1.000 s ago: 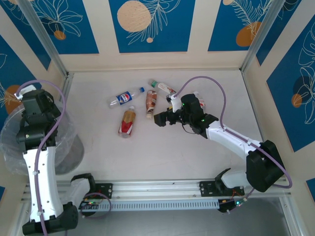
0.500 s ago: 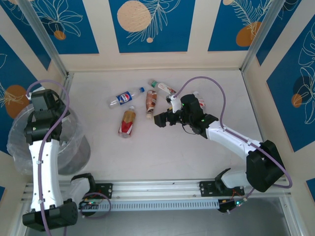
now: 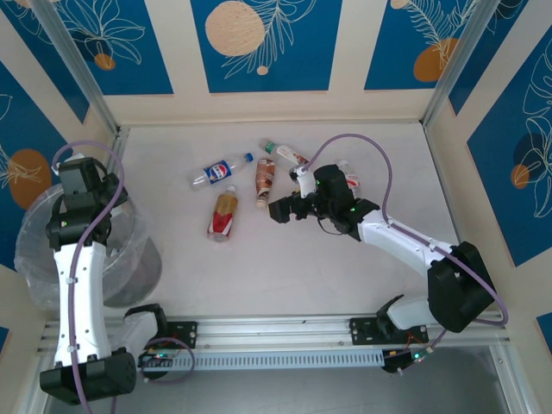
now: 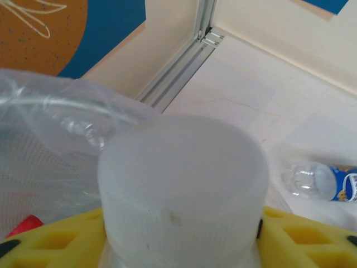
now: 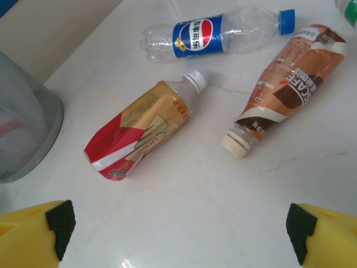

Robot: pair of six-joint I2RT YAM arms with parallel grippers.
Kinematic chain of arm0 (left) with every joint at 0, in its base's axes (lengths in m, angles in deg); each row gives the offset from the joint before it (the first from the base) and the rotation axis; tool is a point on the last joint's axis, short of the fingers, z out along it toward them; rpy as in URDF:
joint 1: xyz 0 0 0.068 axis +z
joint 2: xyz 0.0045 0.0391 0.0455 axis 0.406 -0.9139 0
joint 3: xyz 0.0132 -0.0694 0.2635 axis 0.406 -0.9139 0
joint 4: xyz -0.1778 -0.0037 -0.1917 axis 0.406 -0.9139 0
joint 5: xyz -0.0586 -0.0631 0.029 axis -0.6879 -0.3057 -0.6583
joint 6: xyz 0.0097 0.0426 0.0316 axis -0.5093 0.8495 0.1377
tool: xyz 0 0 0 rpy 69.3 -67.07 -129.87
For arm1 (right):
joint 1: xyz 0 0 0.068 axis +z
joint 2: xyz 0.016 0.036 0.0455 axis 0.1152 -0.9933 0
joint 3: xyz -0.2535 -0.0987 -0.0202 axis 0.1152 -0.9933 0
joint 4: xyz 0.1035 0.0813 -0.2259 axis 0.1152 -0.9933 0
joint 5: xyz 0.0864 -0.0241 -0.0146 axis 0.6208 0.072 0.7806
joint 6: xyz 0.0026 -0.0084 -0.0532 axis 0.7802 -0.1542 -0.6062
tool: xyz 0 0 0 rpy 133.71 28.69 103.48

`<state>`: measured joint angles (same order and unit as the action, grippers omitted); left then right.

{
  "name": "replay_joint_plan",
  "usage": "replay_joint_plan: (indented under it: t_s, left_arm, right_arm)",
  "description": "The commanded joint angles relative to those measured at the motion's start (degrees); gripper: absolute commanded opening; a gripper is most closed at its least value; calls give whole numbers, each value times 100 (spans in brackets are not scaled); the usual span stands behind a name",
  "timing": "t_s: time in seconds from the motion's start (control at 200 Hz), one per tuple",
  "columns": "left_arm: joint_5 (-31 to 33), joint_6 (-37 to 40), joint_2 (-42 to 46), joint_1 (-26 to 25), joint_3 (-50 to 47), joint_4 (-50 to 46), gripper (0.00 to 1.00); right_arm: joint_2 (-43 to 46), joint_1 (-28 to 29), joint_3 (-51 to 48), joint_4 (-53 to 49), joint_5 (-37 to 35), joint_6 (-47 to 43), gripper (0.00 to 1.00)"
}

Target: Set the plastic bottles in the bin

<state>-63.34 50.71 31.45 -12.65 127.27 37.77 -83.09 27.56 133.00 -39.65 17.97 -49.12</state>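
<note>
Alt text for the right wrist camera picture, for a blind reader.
Three lie on a pale table: a blue-labelled bottle at top, a red-and-gold bottle mid-left, a brown bottle at right. A grey mesh bin stands at the left edge; the open right claw shows yellow fingers in the bottom corners.

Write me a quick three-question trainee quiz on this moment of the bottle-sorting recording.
1. True or false: the right tool is shut on a bottle.
2. What colour is the cap on the blue-labelled bottle? A) red B) blue C) green
3. Which arm's tool is over at the bin?

Key:
1. False. Its fingers stand wide apart above the table with nothing between them.
2. B.
3. The left tool, with a clear bottle between its fingers.
</note>
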Motion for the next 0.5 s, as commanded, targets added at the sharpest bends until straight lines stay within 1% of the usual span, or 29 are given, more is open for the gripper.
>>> replay_joint_plan:
  t_s: [0.0, 0.05, 0.085, 0.355, 0.495]
  left_arm:
    - [157, -44, 1, 77, 82, -48, 71]
    - [179, -42, 2, 76, 115, -69, 78]
    - [179, -30, 10, 82, 146, -86, 82]
    - [68, -11, 46, 81, 305, -140, 93]
    - [-37, -30, 56, 78, 348, -152, 97]
  right_arm:
    - [-90, 46, 215, -21, 47, 26, 100]
    - [-118, 46, 243, -28, 58, 32, 99]
    - [-143, 50, 263, -42, 67, 34, 100]
    - [-186, 63, 325, -39, 58, 9, 100]
    - [-195, 63, 325, -43, 23, 16, 99]
